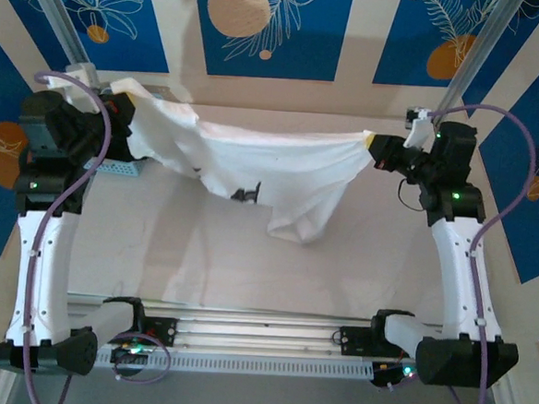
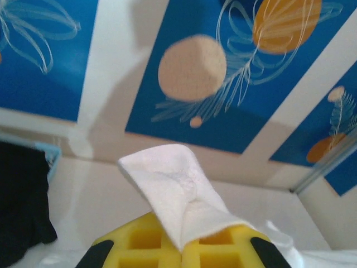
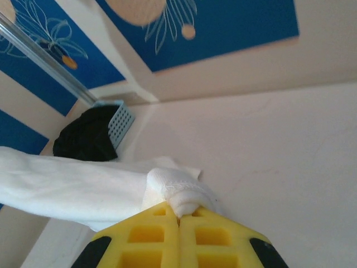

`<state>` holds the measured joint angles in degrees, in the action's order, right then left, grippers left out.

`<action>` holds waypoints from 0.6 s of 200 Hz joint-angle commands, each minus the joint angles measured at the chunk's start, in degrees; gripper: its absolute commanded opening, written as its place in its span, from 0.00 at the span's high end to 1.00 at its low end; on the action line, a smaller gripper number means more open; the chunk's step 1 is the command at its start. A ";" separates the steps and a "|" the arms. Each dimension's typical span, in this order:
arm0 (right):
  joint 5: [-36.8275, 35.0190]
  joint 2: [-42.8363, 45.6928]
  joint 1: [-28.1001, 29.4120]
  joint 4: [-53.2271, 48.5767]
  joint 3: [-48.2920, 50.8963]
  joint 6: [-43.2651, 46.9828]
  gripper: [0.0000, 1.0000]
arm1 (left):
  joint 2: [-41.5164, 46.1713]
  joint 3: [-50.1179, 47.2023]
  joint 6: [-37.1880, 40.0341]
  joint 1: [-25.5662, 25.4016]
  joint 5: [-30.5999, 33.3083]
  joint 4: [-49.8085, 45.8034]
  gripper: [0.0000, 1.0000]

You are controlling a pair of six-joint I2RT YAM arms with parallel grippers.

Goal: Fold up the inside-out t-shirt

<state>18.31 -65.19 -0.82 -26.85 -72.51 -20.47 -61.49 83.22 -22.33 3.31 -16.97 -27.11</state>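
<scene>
I have the t-shirt (image 1: 272, 170) off the table (image 1: 200, 262) and strung between the two arms over its far half. The left end effector (image 2: 181, 245) is clenched on a folded tab of white cloth that sticks up between its yellow pads. The right end effector (image 3: 178, 220) is clenched on a bunched knot of the opposite edge, with the cloth running away from it to the left.

I judge this to be the spread-out step, before any fold is made. The shirt hangs as a sagging band. Its top edge dips in the middle, and a long loose part droops on the right side, low enough that it seems to reach the table. I cannot tell for sure that it touches.

The cloth is white, soft and creased, with a few small black marks near the lower middle. It is bunched thicker on the left.

Next I would want both arms to pull gently apart to take out the sag. Then they should come toward the near side and down together, so the shirt lies flat. The drooping right part may tuck under itself.

On the far left, a blue basket (image 3: 120, 125) and a black garment (image 3: 83, 137) sit close by, so I would keep the left arm from dragging cloth over them.
</scene>
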 commanded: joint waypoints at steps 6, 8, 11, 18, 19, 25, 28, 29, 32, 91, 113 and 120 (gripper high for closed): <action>2.65 -6.10 2.99 2.20 6.14 -1.85 1.00 | 0.50 -9.31 -1.08 0.62 -4.47 -0.11 1.00; 2.89 -6.82 3.16 2.41 6.59 -1.85 1.00 | 0.61 -10.16 -1.08 0.64 -4.47 -0.02 1.00; 3.06 -7.80 3.45 2.79 7.14 -1.86 1.00 | 0.71 -11.11 -0.89 0.68 -4.33 0.06 1.00; 3.46 -10.06 4.26 3.61 8.44 -1.81 1.00 | 1.07 -13.67 -0.55 0.63 -3.86 0.12 1.00; 3.52 -10.32 4.34 3.72 8.66 -1.79 1.00 | 1.13 -14.04 -0.49 0.64 -3.77 0.13 1.00; 3.48 -12.52 5.19 4.35 9.74 -1.64 1.00 | 1.35 -15.75 -0.14 0.64 -2.99 0.10 1.00; 3.58 -13.62 5.67 4.77 10.16 -1.59 0.99 | 1.49 -16.46 0.02 0.64 -2.57 -0.03 1.00; 3.58 -13.94 5.79 4.87 10.35 -1.50 0.99 | 1.52 -16.66 0.10 0.64 -2.47 -0.04 1.00; 3.65 -15.04 6.10 5.24 10.80 -1.37 0.99 | 1.55 -17.38 0.25 0.62 -2.16 -0.03 1.00; 2.68 -37.20 7.92 3.99 4.50 1.19 0.91 | -0.82 -22.08 2.86 0.64 0.14 -0.22 1.00; -0.31 -40.80 7.44 1.09 0.38 2.77 0.84 | -1.22 -22.15 2.64 0.64 -0.65 0.23 1.00; -0.79 -41.19 7.02 0.21 -0.35 3.27 0.81 | -1.18 -22.20 2.56 0.61 -0.65 0.32 1.00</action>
<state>19.18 -105.58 7.01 -23.64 -68.07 -19.77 -62.54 61.30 -20.73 3.38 -17.52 -28.97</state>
